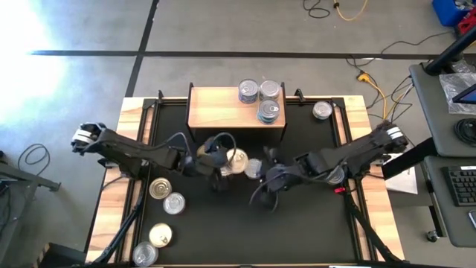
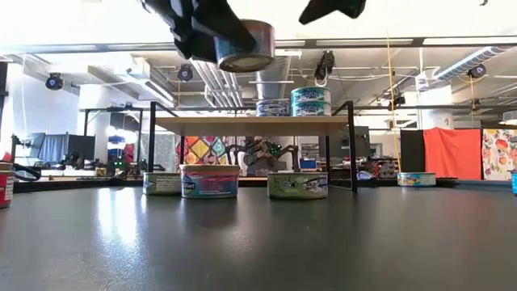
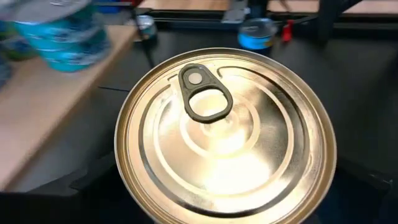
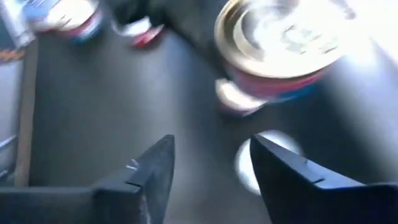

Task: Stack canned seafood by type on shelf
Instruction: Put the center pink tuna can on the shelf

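Left end effector (image 1: 223, 165) sits mid-tabletop just in front of the shelf (image 1: 216, 108), fingers spread wide around a gold-lidded tin (image 3: 225, 134). Low view shows that tin (image 2: 245, 44) lifted well clear of the tabletop (image 1: 312, 223), above shelf-board height. Left wrist view: pull-tab lid fills the shot, tin clamped by its sides.

Right end effector (image 1: 266, 173) is just beside the left one, also mid-tabletop, raised. Right wrist view shows its two fingers (image 4: 152, 171) parted with nothing between them, only bare black tabletop below; a tin with a red and blue label (image 4: 283, 46) lies ahead, not touched. Fingers about half apart, empty.

Shelf: light-wood board on dark legs at the far side of the tabletop. Three silver-lidded tins (image 1: 260, 98) grouped at its right end; low view shows at least one of them stacked, teal labels.

Under or in front of the shelf, in low view: three tins in a row on the tabletop (image 2: 214, 181), one with a green label (image 2: 297, 184).

Other tins: one silver-lidded tin (image 1: 322, 111) at the far right of the tabletop beside the shelf; four tins (image 1: 165, 205) on the near left, mixed gold and silver lids; one silver tin (image 1: 253, 168) between the two end effectors, partly hidden.
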You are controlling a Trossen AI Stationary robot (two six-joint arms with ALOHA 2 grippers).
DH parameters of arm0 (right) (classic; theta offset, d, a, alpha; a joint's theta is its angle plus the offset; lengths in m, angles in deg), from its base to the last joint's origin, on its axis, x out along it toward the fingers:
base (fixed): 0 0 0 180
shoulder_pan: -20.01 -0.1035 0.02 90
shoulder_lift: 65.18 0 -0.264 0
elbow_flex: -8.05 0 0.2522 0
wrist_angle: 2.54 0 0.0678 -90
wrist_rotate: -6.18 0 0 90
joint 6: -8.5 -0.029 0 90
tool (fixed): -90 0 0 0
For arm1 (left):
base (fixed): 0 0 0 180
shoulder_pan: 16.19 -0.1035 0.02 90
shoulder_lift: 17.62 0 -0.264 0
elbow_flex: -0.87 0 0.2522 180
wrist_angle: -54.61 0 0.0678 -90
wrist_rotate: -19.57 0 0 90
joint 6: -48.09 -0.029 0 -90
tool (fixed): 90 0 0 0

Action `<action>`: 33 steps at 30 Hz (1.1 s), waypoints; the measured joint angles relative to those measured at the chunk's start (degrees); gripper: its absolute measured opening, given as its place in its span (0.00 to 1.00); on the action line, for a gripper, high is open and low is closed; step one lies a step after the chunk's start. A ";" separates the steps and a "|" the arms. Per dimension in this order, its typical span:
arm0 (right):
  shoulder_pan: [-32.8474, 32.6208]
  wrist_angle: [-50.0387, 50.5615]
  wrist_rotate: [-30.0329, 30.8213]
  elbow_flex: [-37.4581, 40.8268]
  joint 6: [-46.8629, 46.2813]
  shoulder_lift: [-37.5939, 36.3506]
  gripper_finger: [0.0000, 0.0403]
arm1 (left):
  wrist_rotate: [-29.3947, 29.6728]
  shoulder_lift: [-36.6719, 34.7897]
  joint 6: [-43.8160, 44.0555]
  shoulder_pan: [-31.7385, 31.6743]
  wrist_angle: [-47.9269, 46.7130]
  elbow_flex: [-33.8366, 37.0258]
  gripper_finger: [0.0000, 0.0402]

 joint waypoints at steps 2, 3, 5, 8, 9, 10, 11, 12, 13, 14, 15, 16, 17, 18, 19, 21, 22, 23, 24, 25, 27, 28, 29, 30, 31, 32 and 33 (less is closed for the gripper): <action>-0.01 -0.61 6.60 0.00 1.54 -0.75 0.46 | 0.01 -0.70 -1.54 -1.77 -0.77 0.07 0.93; -0.01 -1.33 10.21 0.00 2.22 -0.94 0.43 | -0.04 -0.94 -1.97 -2.59 -0.91 0.11 0.93; -0.01 -3.79 15.92 0.00 4.13 -1.08 0.38 | -0.31 -1.12 -2.15 -4.29 -1.10 0.11 0.93; 0.69 -8.67 18.40 0.00 9.30 -0.88 0.29 | -0.89 -1.12 -2.34 -6.65 -2.45 0.06 0.93; 0.99 -9.77 18.39 0.00 10.62 -0.78 0.26 | -1.67 -1.12 -2.40 -7.53 -2.56 -0.03 0.93; 1.38 -10.82 18.34 0.02 11.27 -0.49 0.23 | -2.57 -1.08 -2.43 -8.43 -2.33 -0.27 0.93; 1.85 -12.00 18.41 0.02 11.78 -0.25 0.20 | -3.46 -1.08 -2.57 -9.47 -2.29 -0.69 0.93; 2.26 -12.56 18.69 0.04 12.00 -0.19 0.17 | -4.24 -1.09 -2.67 -10.46 -2.29 -1.06 0.93; 2.68 -12.78 19.89 0.12 12.33 -0.14 0.13 | -5.01 -1.10 -2.87 -11.49 -2.26 -1.30 0.93; 3.10 -13.30 21.72 0.15 12.86 -0.14 0.10 | -5.48 -1.10 -2.99 -12.55 -2.05 -1.43 0.93; 3.46 -14.22 24.04 0.15 13.53 -0.14 0.07 | -5.92 -1.10 -3.02 -13.65 -2.11 -1.60 0.93; 3.89 -14.92 26.21 0.15 14.72 -0.14 0.05 | -6.62 -1.10 -3.04 -14.70 -2.35 -1.84 0.93; 4.40 -15.36 27.91 0.15 16.45 -0.13 0.04 | -6.74 -1.10 -3.02 -15.77 -2.29 -1.99 0.93; 4.96 -15.72 29.04 0.15 18.37 -0.10 0.03 | -6.93 -1.10 -3.06 -16.82 -1.79 -2.05 0.93; 5.63 -15.99 29.42 0.15 19.90 -0.04 0.03 | -7.46 -1.10 -3.24 -17.94 -1.42 -2.08 0.93; 7.26 -15.87 29.23 0.15 21.65 0.02 0.03 | -8.74 -0.91 -3.40 -20.02 -1.50 -2.08 0.93; 8.28 -15.84 28.41 0.15 22.53 0.02 0.03 | -9.66 -0.66 -3.41 -20.95 -1.48 -2.08 0.93; 9.33 -15.86 27.24 0.15 23.54 0.02 0.03 | -10.40 -0.28 -3.42 -21.86 -1.52 -2.08 0.93; 10.46 -15.84 25.89 0.15 24.61 0.02 0.03 | -10.87 0.30 -3.45 -22.57 -1.41 -2.08 0.93; 11.57 -15.84 24.55 0.15 25.90 0.02 0.03 | -11.34 0.83 -3.60 -23.10 -1.25 -2.08 0.93; 14.00 -15.93 21.35 0.17 28.93 0.04 0.03 | -12.38 2.37 -4.92 -23.70 -0.78 -2.08 0.93; 15.30 -16.05 19.21 0.17 30.24 0.04 0.03 | -12.73 3.21 -5.47 -23.85 -0.46 -2.08 0.93; 16.63 -16.15 16.53 0.17 31.45 0.04 0.03 | -12.73 3.97 -5.76 -24.03 -0.49 -2.13 0.93; 18.02 -16.15 13.57 0.17 32.40 0.04 0.03 | -12.79 4.83 -5.80 -24.21 -0.81 -2.50 0.93; 19.29 -16.11 10.61 0.18 33.35 0.04 0.03 | -12.86 5.60 -5.78 -24.41 -0.86 -3.16 0.93; 20.48 -16.05 8.22 0.22 34.39 0.04 0.03 | -12.88 6.20 -5.63 -24.65 -0.77 -3.90 0.93; 21.62 -15.94 6.52 0.24 34.82 0.04 0.03 | -12.84 6.56 -5.53 -24.89 -0.61 -4.61 0.93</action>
